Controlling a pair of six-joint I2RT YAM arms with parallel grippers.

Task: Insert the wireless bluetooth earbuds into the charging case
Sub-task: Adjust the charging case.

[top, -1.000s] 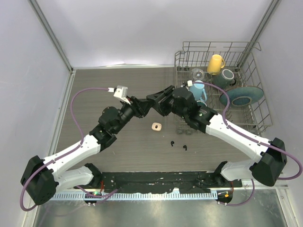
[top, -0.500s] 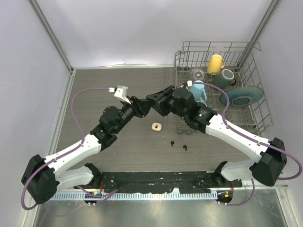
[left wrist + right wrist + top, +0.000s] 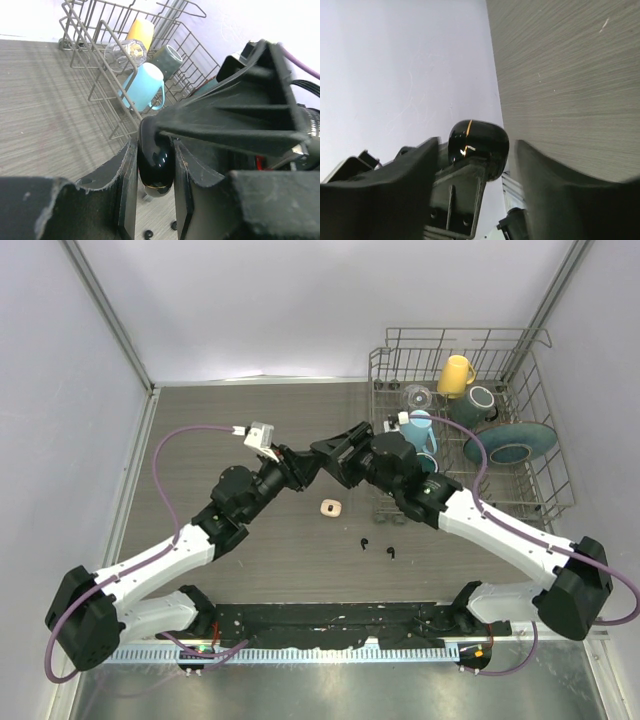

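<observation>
My left gripper (image 3: pixel 303 464) is shut on a glossy black charging case (image 3: pixel 155 162) with a thin gold seam, held in the air above the table's middle. My right gripper (image 3: pixel 327 451) meets it from the right. In the right wrist view the case (image 3: pixel 479 142) sits between the spread fingers of my right gripper (image 3: pixel 477 150), with a gap on its right side. Two black earbuds (image 3: pixel 362 543) (image 3: pixel 390 553) lie on the table in front; they also show in the left wrist view (image 3: pixel 148 233). A small cream-white piece (image 3: pixel 329 507) lies below the grippers; its details are too small to tell.
A wire dish rack (image 3: pixel 545 455) stands at the back right with a yellow mug (image 3: pixel 456 374), a light blue mug (image 3: pixel 420 430), a dark green mug (image 3: pixel 477 403), a glass (image 3: pixel 417 396) and a teal plate (image 3: pixel 520 443). Grey walls close the table in.
Both grippers stay together at the case. The right arm has shifted slightly to the right; the left arm has barely moved.
</observation>
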